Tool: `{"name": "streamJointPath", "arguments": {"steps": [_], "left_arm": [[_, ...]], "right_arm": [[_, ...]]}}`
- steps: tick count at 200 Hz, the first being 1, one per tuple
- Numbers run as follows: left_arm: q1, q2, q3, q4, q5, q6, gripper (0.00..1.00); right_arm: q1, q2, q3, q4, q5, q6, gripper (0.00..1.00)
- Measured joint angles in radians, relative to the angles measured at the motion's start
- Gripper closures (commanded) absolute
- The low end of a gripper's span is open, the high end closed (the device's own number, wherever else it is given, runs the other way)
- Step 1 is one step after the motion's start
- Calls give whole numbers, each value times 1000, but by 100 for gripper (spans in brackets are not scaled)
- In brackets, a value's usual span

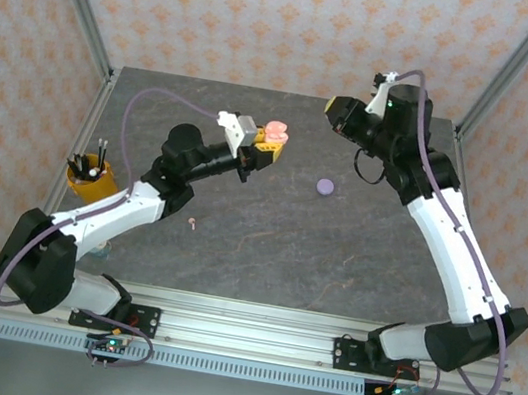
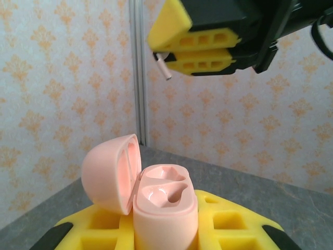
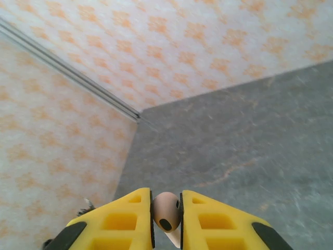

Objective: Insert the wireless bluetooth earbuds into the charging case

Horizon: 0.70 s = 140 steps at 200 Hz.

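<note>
One pink earbud (image 3: 166, 212) | I am pinching its head in right gripper (image 3: 166, 223), probably light, slick | left gripper (image 2: 165, 234) clamping open case (image 2: 162, 200)

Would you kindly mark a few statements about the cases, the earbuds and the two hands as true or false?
1. The left hand holds a pink case with its lid open. True.
2. Both earbuds already sit in the pink case. False: it looks empty inside.
3. The right hand grips an earbud between its fingers. True.
4. The purple case is in the right hand. False: it lies on the table, apart from both hands.
5. A yellow cup stands near the table's left edge. True.
</note>
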Motion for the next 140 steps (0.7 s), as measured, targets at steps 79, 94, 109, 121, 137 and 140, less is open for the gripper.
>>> {"name": "streamJointPath", "arguments": {"steps": [79,94,109,121,137,140], "left_arm": [[-11,136,85,176,0,-29,100],[-11,160,95,210,0,-37,100],[-11,177,108,226,8,-37,100],[-11,184,119,236,14,-37,100],[-11,189,143,237,23,-34,100],[-11,189,148,237,26,-34,100]], "right_arm": [[0,-59,-90,287,-151,98,82],[0,-60,-125,348,-180,130,83],[0,-61,-166,414,-208,161,83],[0,-61,-194,458,-226,179,83],[0,-64,-229,510,-247,199,83],[0,-65,-233,516,-249,201,83]]}}
